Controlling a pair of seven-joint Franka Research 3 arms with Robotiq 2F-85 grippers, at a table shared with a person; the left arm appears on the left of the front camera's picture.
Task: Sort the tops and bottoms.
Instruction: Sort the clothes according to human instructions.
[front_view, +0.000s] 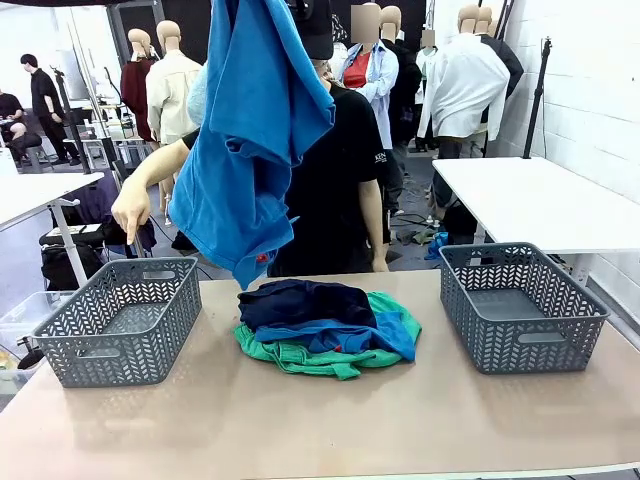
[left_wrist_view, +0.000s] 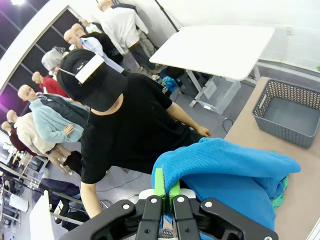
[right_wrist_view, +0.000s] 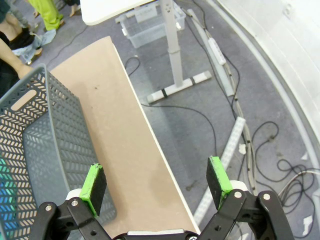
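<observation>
Now mid-sort, a top in hand. Person's hand (front_view: 130, 210) points down at left basket (front_view: 100, 350); likely next move: carry shirt left, release over it. Left end effector (left_wrist_view: 166, 189) is clamped shut on bright blue shirt (front_view: 250, 150), which dangles high above the counter (front_view: 300, 430). Navy trousers (front_view: 300, 300), second blue shirt (front_view: 375, 335) and green shorts (front_view: 300, 358) sit heaped mid-counter below it. Right end effector (right_wrist_view: 157, 182) is wide open, empty, beside right basket (front_view: 520, 345).

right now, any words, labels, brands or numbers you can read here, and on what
No text reads clearly.
White print on the sleeve of the person's black t-shirt: too small to read.
Small red label at the hanging blue shirt hem: too small to read.
</observation>
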